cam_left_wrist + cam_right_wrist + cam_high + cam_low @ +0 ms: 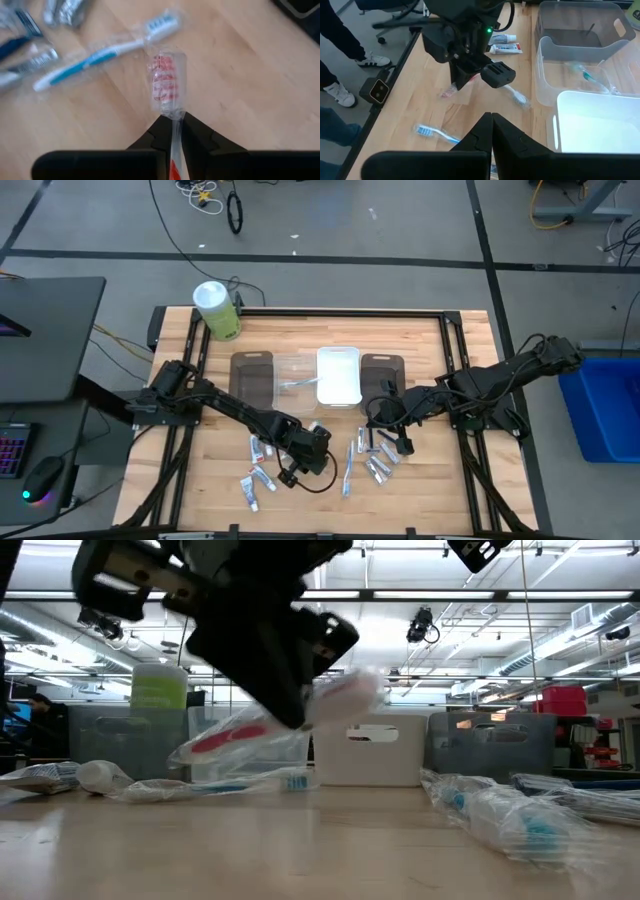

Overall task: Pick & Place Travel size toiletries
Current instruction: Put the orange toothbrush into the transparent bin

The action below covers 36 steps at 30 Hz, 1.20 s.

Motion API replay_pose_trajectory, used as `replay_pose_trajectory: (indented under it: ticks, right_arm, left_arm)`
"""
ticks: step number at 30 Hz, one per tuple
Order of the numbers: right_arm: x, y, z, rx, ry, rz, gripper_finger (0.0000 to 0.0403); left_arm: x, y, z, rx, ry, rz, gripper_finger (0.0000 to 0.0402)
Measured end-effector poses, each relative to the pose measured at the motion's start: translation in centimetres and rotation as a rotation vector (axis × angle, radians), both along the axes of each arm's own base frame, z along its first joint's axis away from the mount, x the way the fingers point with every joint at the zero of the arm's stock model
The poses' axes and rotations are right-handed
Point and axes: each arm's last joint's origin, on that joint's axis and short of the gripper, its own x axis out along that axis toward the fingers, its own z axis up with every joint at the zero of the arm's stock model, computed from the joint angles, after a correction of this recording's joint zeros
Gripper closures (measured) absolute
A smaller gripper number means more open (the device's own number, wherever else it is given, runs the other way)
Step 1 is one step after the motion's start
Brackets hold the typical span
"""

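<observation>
Left wrist view only: left gripper clamped on a wrapped red-bristled toothbrush, head sticking out past the fingertips, above bare wood; a blue-white toothbrush lies on the table just beyond. Low view shows that red toothbrush lifted off the tabletop, tilted. High view alone gives layout: left gripper front-center among scattered mini toothpaste tubes, right gripper near small silvery tubes.

Trays in a back row: dark tray, clear tray, white tray, another dark tray. Right wrist view shows one blue-white toothbrush inside the clear tray; white tray contents can't tell. Green-white canister at back-left corner.

Left arm reaches in low from the left. Right gripper fingers pressed together, nothing between them, hovering over the table.
</observation>
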Motion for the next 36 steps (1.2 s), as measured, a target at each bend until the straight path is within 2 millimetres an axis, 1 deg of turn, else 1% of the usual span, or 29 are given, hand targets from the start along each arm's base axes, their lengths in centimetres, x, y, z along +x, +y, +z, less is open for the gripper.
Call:
replay_pose_trajectory:
  ticks: [3, 7, 13, 18, 22, 29, 36]
  right_arm:
    - [0.0, 0.0, 0.0, 0.0, 0.0, 0.0, 0.0395]
    - [0.0, 0.0, 0.0, 0.0, 0.0, 0.0, 0.0394]
    - [0.0, 0.0, 0.0, 0.0, 0.0, 0.0, 0.0394]
    - [0.0, 0.0, 0.0, 0.0, 0.0, 0.0, 0.0395]
    - [0.0, 0.0, 0.0, 0.0, 0.0, 0.0, 0.0394]
    - [0.0, 0.0, 0.0, 0.001, -0.001, 0.0, 0.0394]
    - [0.0, 0.0, 0.0, 0.001, -0.001, 0.0, 0.0394]
  left_arm:
    - [0.3, -0.1, 0.8, 0.01, -0.003, 0.007, 0.0365]
    - [0.4, 0.0, 1.8, 0.032, 0.035, 0.037, 0.0362]
    - [0.3, 0.1, 2.8, 0.07, 0.091, 0.051, 0.0369]
    - [0.1, 0.1, 3.7, 0.092, 0.139, 0.05, 0.0365]
    - [-0.1, 0.4, 4.4, 0.161, 0.167, 0.051, 0.0365]
    - [-1.0, 2.1, 5.7, 0.186, 0.226, 0.084, 0.0369]
    - [-1.5, 4.4, 8.3, 0.191, 0.156, 0.156, 0.0363]
